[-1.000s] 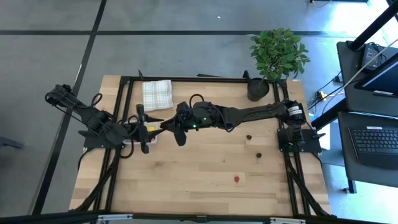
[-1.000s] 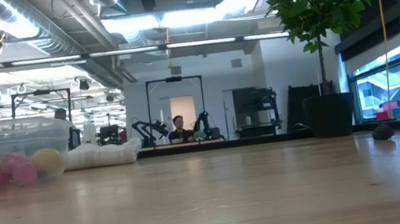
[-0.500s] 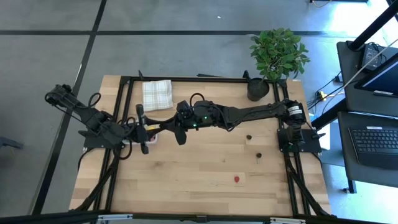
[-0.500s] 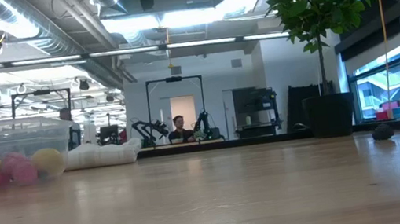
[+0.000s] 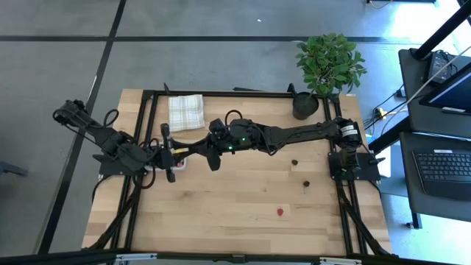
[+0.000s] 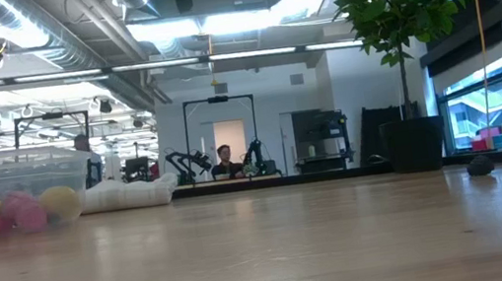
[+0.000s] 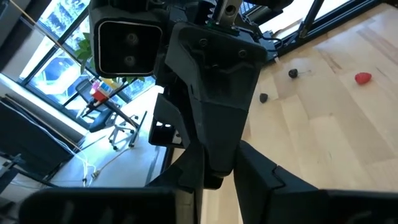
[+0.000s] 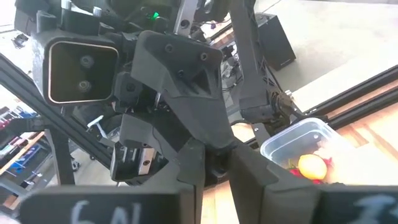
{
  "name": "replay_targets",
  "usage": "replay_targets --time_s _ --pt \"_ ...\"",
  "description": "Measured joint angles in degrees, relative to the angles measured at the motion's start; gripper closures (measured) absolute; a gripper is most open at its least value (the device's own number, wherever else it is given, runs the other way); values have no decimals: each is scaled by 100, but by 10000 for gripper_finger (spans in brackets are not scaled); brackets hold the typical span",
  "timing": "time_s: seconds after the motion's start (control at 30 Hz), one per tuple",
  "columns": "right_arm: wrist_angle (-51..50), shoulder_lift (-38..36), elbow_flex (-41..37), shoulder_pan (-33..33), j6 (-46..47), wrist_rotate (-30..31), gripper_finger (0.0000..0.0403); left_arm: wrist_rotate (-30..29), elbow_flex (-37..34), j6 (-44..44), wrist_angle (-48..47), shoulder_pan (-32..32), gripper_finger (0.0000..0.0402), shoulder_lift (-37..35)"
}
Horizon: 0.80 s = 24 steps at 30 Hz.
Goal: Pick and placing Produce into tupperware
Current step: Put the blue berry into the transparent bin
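Clear tupperware (image 8: 298,140) holds a lemon (image 8: 311,166) and seemingly strawberries (image 6: 18,213)

The left arm reaches from 9 o'clock toward centre, its gripper (image 5: 170,153) high over the table, fingers nearly closed. The right arm stretches from 3 o'clock across to meet it, its gripper (image 5: 203,152) also nearly closed. The two grippers face each other, nearly touching.

Two dark cherries (image 5: 294,162), one red strawberry (image 5: 280,213), one tupperware (image 8: 297,144).
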Motion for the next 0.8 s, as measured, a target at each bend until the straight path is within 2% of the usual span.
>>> replay_targets --time_s 0.17,0.8 --pt "-1 0 0 2 -237 -5 313 53 0 -63 2 0 356 1" --pt "0 4 0 -7 -548 -132 235 22 6 7 0 0 358 5"
